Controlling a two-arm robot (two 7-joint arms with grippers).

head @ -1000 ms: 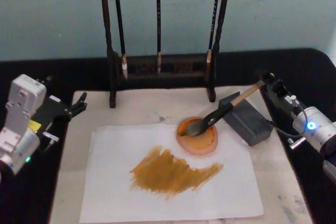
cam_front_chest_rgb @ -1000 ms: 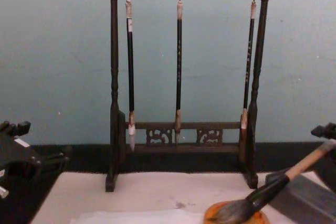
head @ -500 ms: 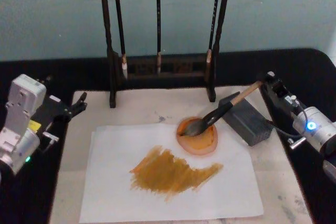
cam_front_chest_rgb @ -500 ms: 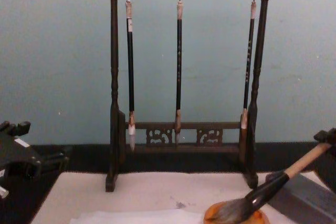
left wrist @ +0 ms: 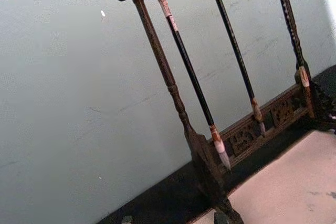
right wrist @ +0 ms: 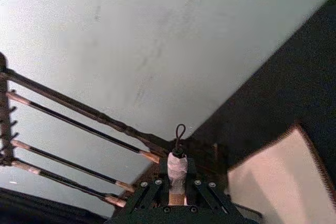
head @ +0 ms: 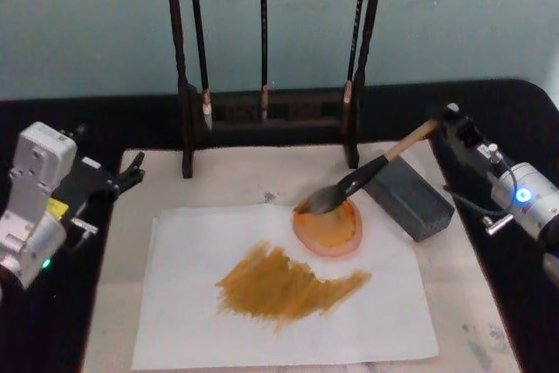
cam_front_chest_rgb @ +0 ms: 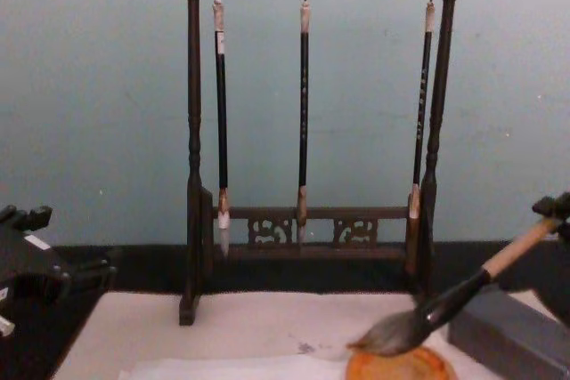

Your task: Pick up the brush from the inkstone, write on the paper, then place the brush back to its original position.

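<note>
Gripper status: the right gripper [head: 448,121] is at the right side of the work area, above the black table [head: 157,120] beyond the far right corner of the mat [head: 118,303]. Its fingers [right wrist: 202,190] are drawn narrow and clamp the brush [head: 377,165] at the top of the tan handle. In the right wrist view, the white end cap and dark loop protrude from between the two fingers.

Brush position: the brush is held tilted, with the handle end high toward the right gripper and the bristles low toward the centre. In the chest view, the handle passes above the grey block [cam_front_chest_rgb: 512,335] with a visible gap. The bristles sit at the far rim of the orange dish [head: 328,231]; contact with that rim cannot be determined.

Paper position: the paper [head: 192,303] lies flat on the mat, near side of the dish. The orange dish rests on its far edge, right of centre. A broad ochre stroke [head: 288,286] crosses its middle.

Left arm: the left gripper [head: 131,172] is parked at the left edge of the mat, well apart from the brush.

Background: the brush stand [cam_front_chest_rgb: 303,224] stands at the far edge of the mat with three thin brushes hanging from it.
</note>
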